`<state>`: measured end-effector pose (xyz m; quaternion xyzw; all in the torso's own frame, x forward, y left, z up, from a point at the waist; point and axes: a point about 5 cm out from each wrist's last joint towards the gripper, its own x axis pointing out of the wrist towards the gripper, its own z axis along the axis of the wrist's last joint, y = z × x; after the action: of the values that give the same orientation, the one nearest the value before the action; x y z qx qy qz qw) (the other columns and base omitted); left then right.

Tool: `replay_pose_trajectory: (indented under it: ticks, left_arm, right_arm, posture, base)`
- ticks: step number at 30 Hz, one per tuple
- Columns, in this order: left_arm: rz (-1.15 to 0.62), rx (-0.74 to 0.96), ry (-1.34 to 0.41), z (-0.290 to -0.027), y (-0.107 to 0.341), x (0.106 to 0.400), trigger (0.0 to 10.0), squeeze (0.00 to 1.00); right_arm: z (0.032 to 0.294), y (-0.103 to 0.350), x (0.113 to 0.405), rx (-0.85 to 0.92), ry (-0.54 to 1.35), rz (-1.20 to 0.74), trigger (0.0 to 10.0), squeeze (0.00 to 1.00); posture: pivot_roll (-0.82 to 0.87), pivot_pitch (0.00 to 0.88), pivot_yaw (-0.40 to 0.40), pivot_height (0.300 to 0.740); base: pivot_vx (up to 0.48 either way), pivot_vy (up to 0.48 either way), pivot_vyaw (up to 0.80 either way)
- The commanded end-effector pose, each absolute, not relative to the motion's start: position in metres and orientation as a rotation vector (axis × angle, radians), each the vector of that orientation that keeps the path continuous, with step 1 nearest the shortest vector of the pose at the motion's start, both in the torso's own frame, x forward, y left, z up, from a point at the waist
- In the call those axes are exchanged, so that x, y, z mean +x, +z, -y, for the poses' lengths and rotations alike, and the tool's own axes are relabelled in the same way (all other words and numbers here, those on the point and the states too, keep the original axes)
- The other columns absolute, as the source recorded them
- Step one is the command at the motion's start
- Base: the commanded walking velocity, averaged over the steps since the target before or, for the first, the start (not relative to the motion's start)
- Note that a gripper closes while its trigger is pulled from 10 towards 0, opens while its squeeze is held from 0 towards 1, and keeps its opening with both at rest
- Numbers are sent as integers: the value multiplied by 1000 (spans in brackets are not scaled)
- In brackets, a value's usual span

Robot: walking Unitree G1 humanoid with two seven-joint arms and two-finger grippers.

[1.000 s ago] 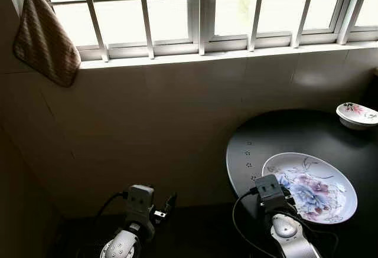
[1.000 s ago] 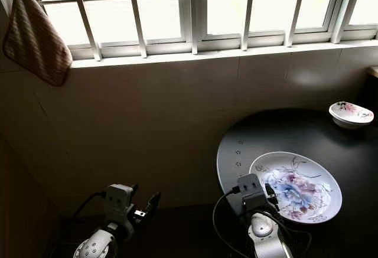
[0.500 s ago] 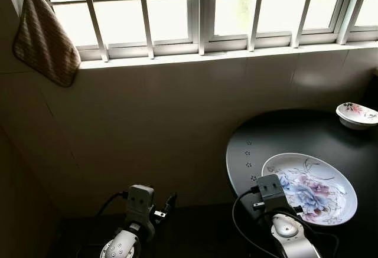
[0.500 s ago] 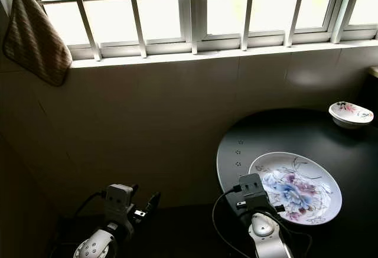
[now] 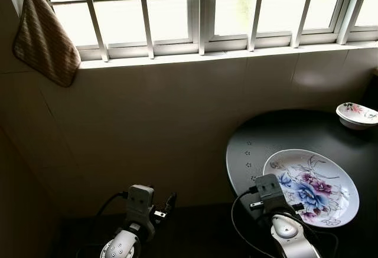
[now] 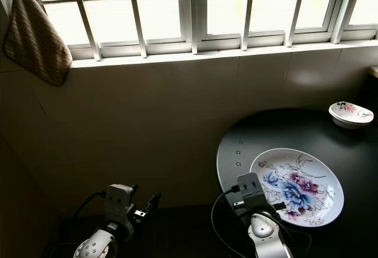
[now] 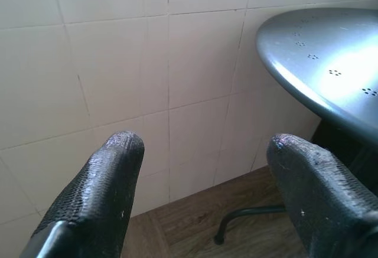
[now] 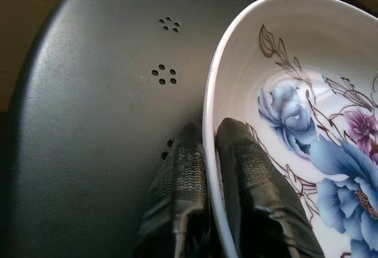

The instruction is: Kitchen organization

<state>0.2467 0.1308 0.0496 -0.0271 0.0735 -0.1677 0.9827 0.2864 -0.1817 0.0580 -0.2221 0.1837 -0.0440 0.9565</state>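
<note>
Right gripper is clamped on the near-left rim of the floral plate, one finger inside and one outside, the plate over the round black counter at the right. A small floral bowl sits at the far right edge. Left gripper hangs spread apart, grasping nothing, near the tiled wall.
</note>
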Motion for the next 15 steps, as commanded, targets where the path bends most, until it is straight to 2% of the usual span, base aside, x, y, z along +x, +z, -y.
replay_pose_trajectory:
  ticks: [1,9,15]
  left_arm:
    - [-149,-58,-335,-132,51,248,10000,0]
    - [-148,-59,-333,-132,51,248,10000,0]
    - [-146,-61,-330,-132,51,249,10000,0]
  right_arm:
    - [174,72,289,-534,-49,-261,0,0]
    - [158,96,294,-604,22,-48,0,0]
    - [142,105,292,-619,100,47,0,0]
  posture:
    - [44,0,37,740]
    - [46,0,36,740]
    - [47,0,35,740]
  base:
    - [0,0,0]
    - [0,0,0]
    - [0,0,800]
